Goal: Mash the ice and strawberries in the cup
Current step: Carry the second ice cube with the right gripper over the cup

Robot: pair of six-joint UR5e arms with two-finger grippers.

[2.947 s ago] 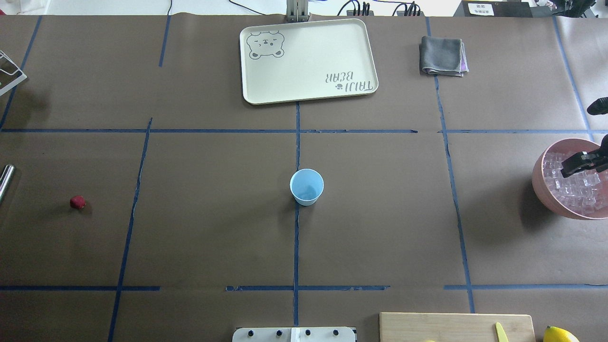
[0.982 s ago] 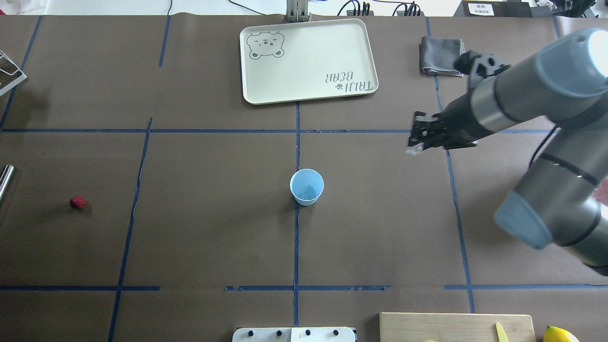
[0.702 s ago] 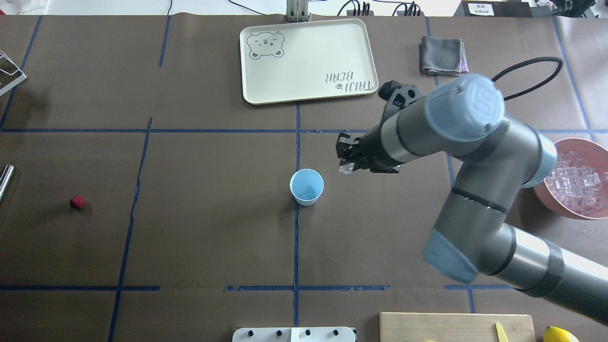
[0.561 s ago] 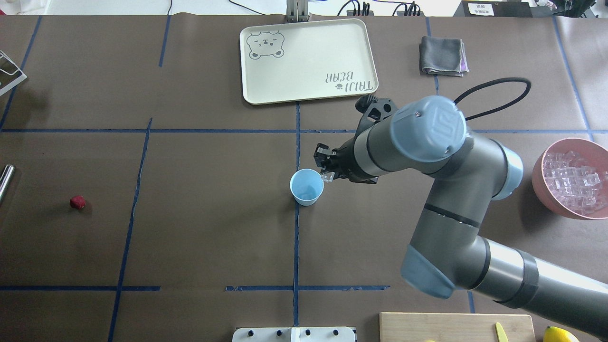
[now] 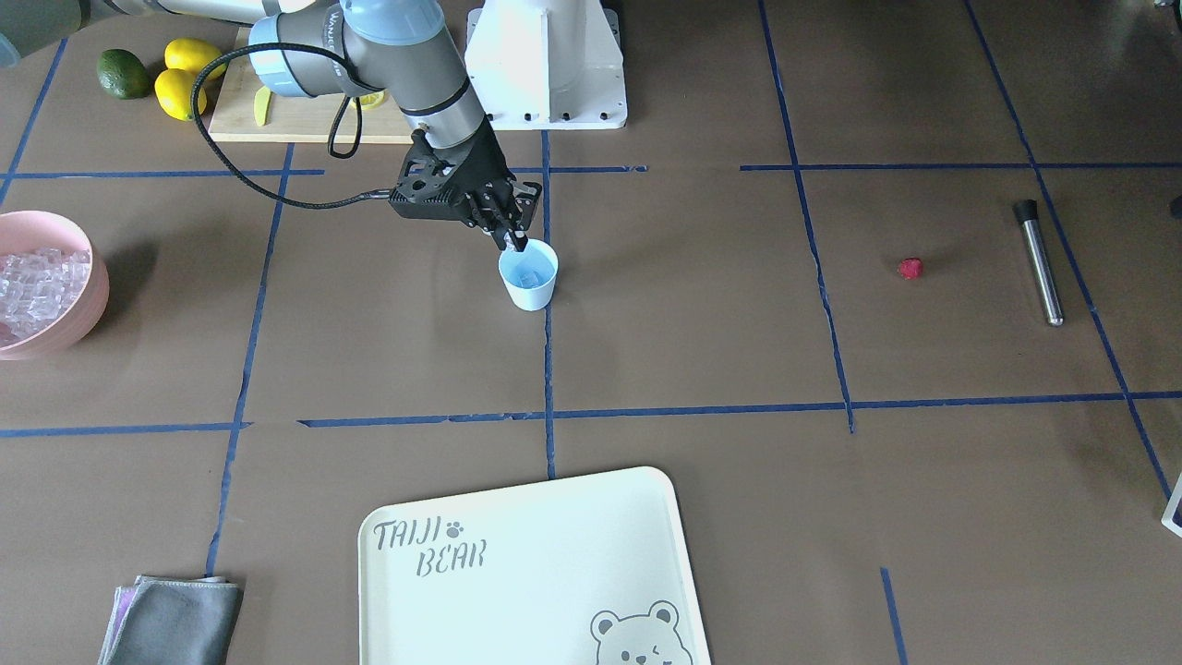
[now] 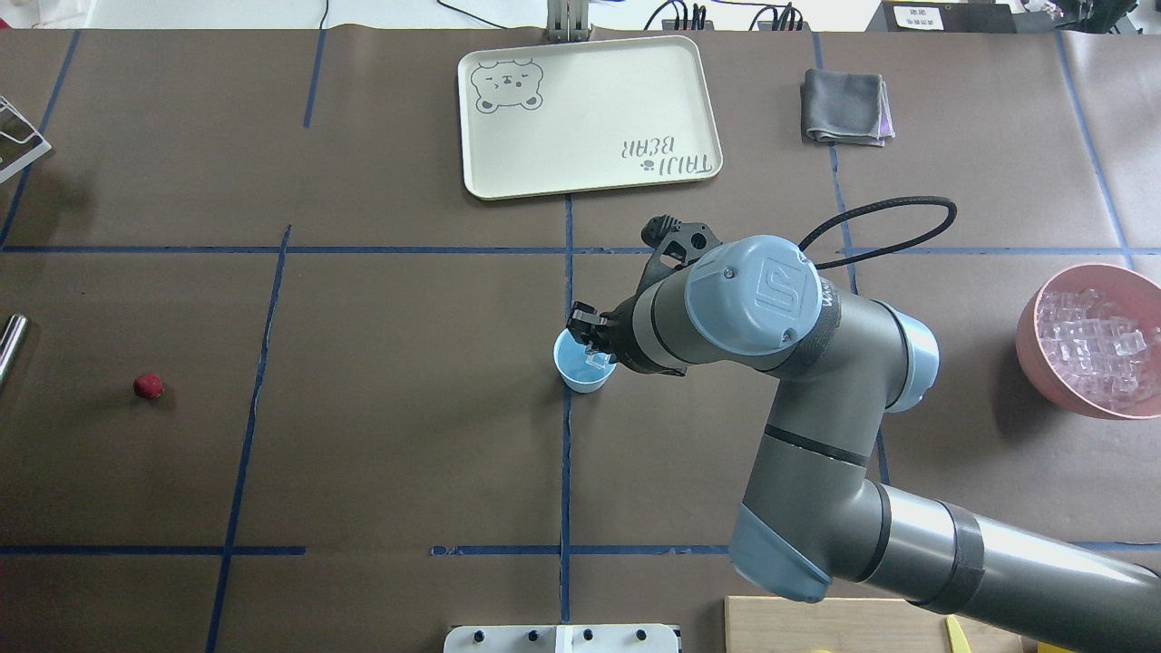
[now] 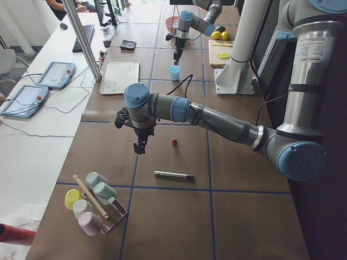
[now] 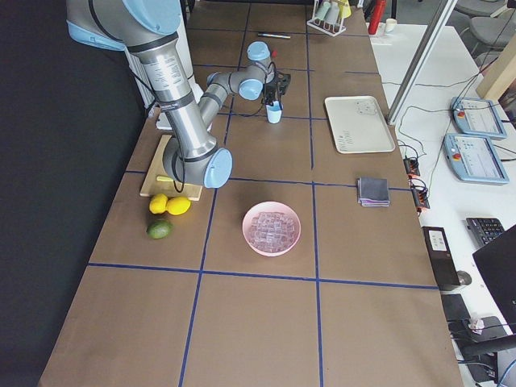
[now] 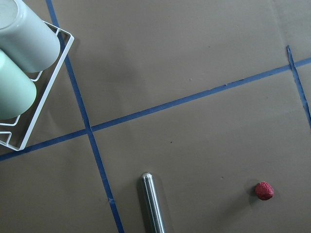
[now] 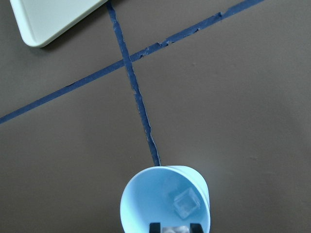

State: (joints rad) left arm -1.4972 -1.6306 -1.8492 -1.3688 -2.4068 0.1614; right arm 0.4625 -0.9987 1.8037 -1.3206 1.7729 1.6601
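Brown paper taped off in blue squares covers the table (image 6: 408, 453), and the cup (image 6: 571, 365) stands upright at its middle, on a tape line. Over the cup's mouth hangs the right gripper (image 5: 514, 242), its fingertips pinching an ice cube (image 10: 175, 229) just inside the rim. A second cube (image 10: 187, 203) lies on the cup's bottom. To do this step well, the jaws should part only while centred over the mouth and low — a cube dropped from height could bounce out or tip so light a cup. More ice (image 6: 1088, 336) fills the pink bowl (image 6: 1027, 340). The strawberry (image 6: 148, 386) sits well apart from the cup, near a metal rod (image 5: 1039, 263). The left gripper (image 7: 140, 146) hovers over that end — whether parted or closed, I cannot tell.
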